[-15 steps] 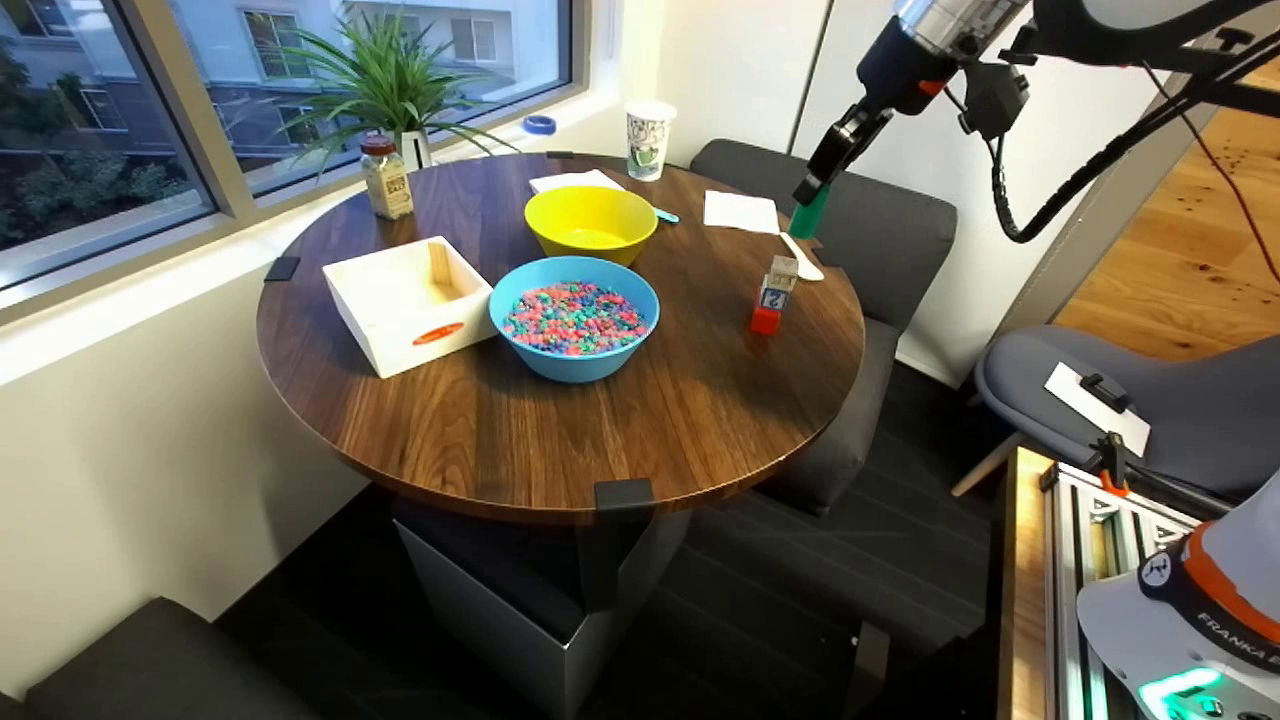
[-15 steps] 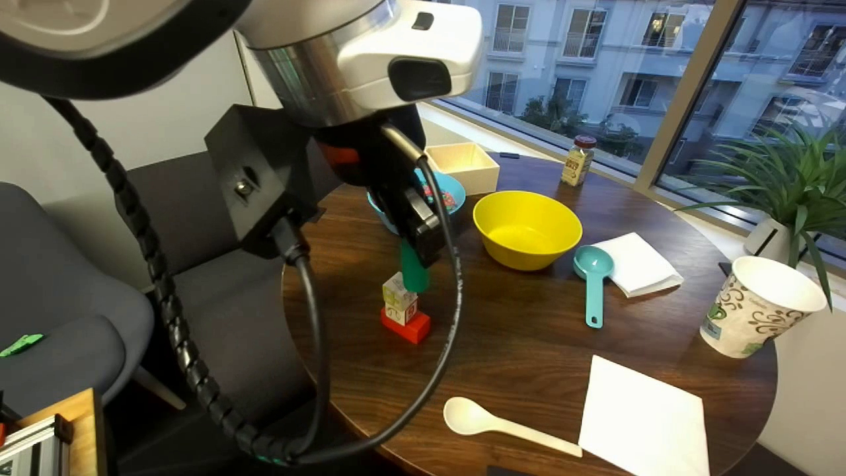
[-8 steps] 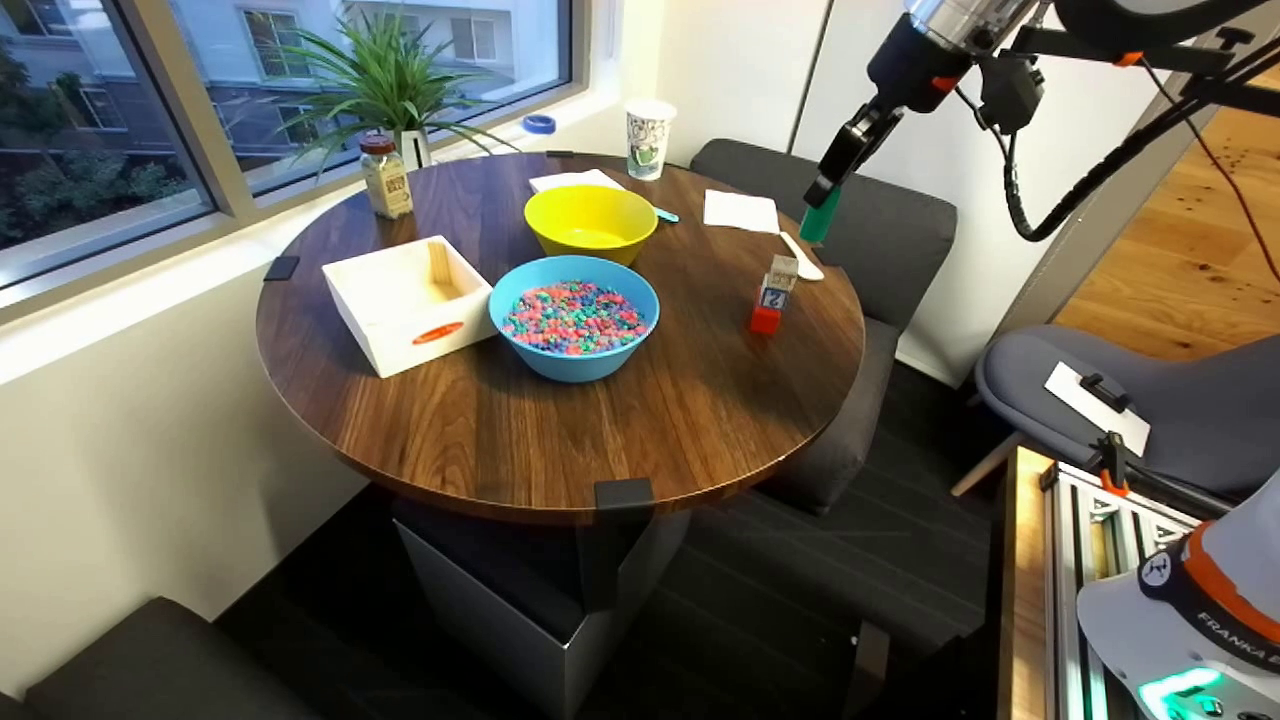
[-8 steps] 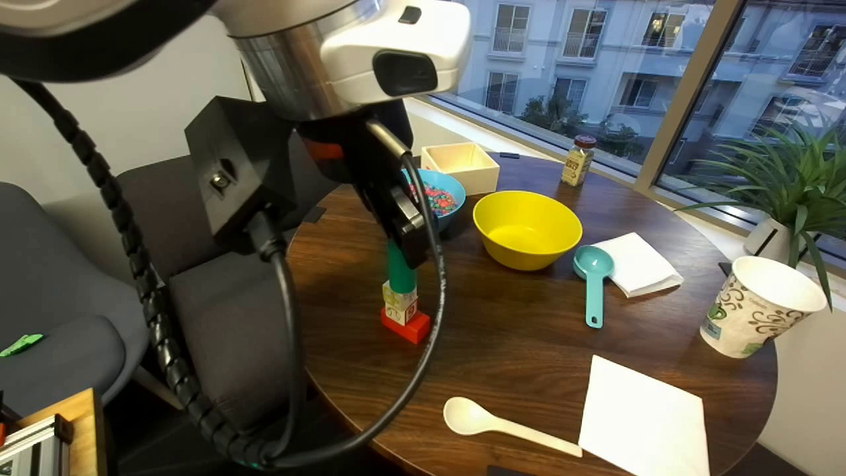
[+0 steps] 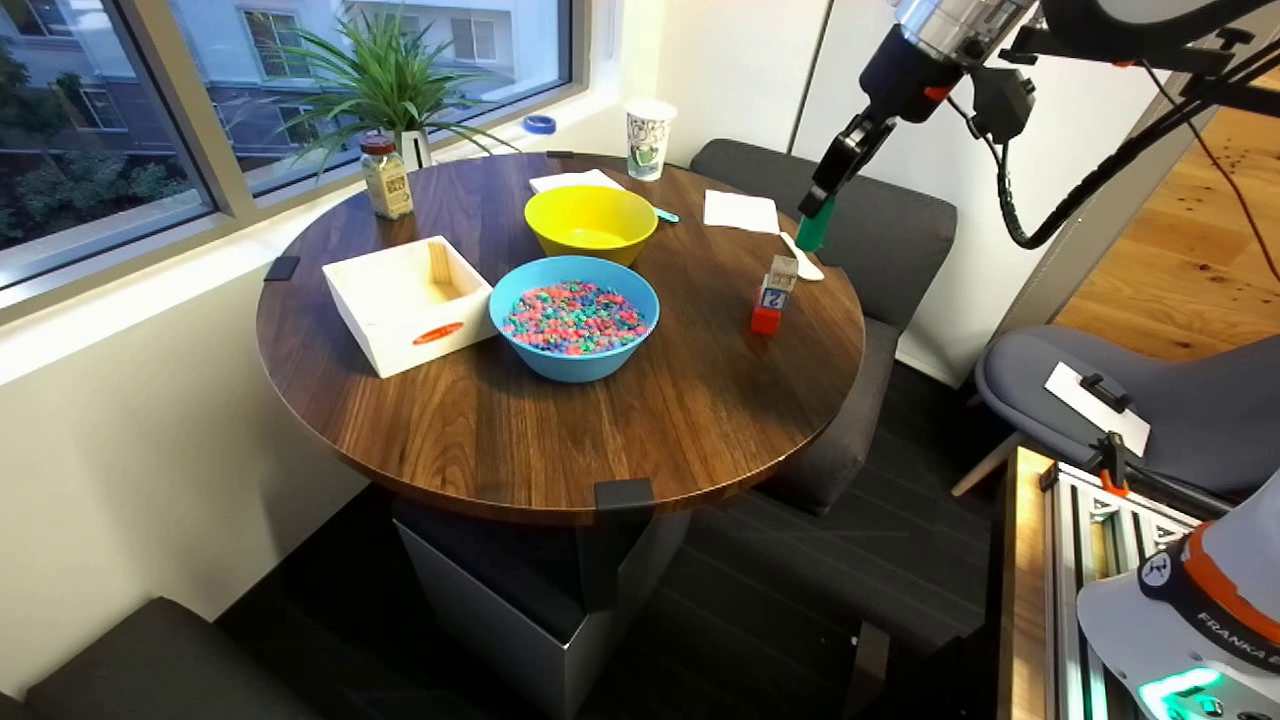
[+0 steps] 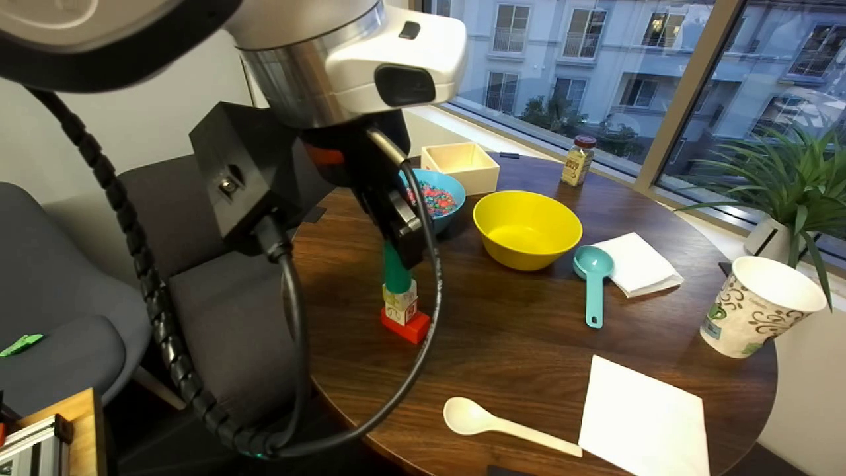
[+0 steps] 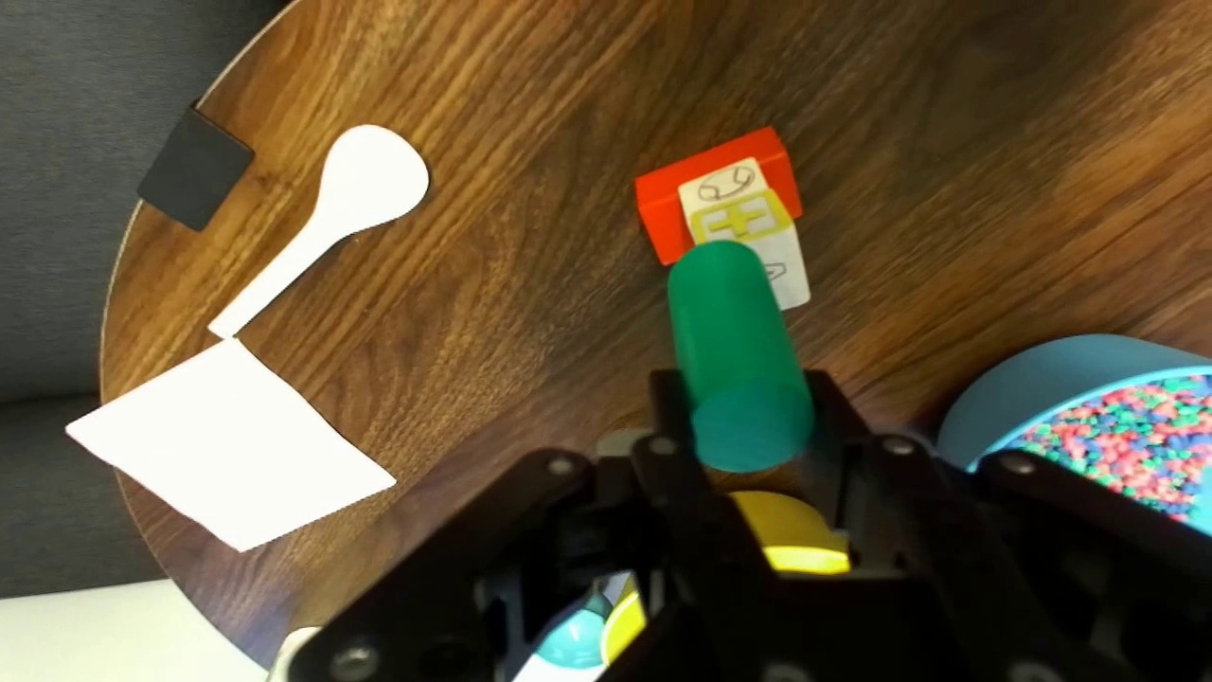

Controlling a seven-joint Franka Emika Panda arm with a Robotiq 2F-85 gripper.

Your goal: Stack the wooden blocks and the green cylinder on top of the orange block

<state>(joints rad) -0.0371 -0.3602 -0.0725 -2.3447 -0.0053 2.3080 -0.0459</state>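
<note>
In an exterior view, no change is found in the blue bowl (image 5: 574, 368) on the surface (image 5: 640, 440), nor in the orange block (image 5: 766, 320) to its right, on which the lower wooden block (image 5: 774, 298) and then the upper wooden block (image 5: 783, 268) are piled. Just right of these and higher, the green cylinder (image 5: 815, 228) has been brought slightly lower and leftward over the last half second; a gap is seen below it. It is carried about upright by the hand (image 5: 816, 200), which is closed to the cylinder's width around its upper end. Only this piece, it is judged, is left to be stacked: more lowering and a slight shift left seem needed before release, and the upper wooden block might be knocked aside.

In an exterior view, the top of the upper wooden block (image 6: 400, 301) is covered by the cylinder, so contact cannot be judged. In the wrist view, only a patch of the teal scoop (image 7: 575, 637) is shown past the hand; farther right, the upper wooden block is partly masked, so centring cannot be told; the yellow bowl (image 7: 784, 523) is mostly hidden, and the blue bowl cut off at the right edge.
</note>
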